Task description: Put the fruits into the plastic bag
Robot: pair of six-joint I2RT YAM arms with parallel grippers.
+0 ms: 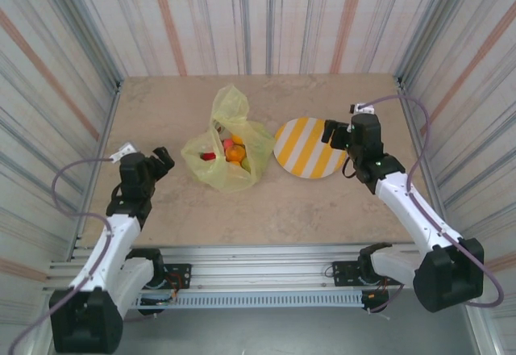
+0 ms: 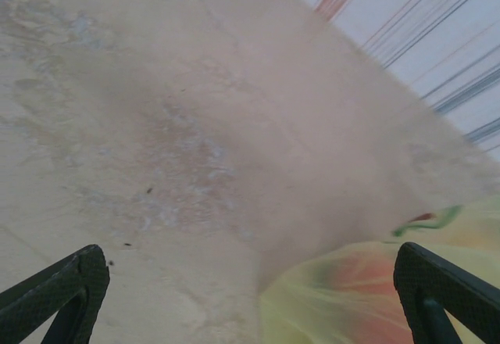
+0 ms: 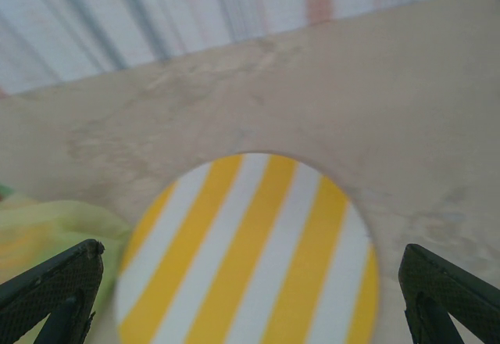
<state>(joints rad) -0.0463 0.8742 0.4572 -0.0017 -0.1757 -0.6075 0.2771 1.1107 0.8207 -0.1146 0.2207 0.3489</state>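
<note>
While both arms reach over table (image 1: 306,210), plastic bag (image 1: 211,175) lies crumpled at its middle, mouth open. Striped plate (image 1: 310,149) just beside bag, on right. Left fingers (image 2: 58,293) spread wide, gripping nothing, near bag's left side. Right fingers (image 3: 55,281) also wide, gripping nothing, above plate. Fruits (image 1: 234,152) sit inside bag; orange, red and yellow ones visible through mouth.

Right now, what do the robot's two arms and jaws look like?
Both the left arm and right arm have white links with black joints and black wrist housings. A pale purple cable loops along each. The right wrist shows a small green light. The jaws are black, tapered and finely textured.
</note>
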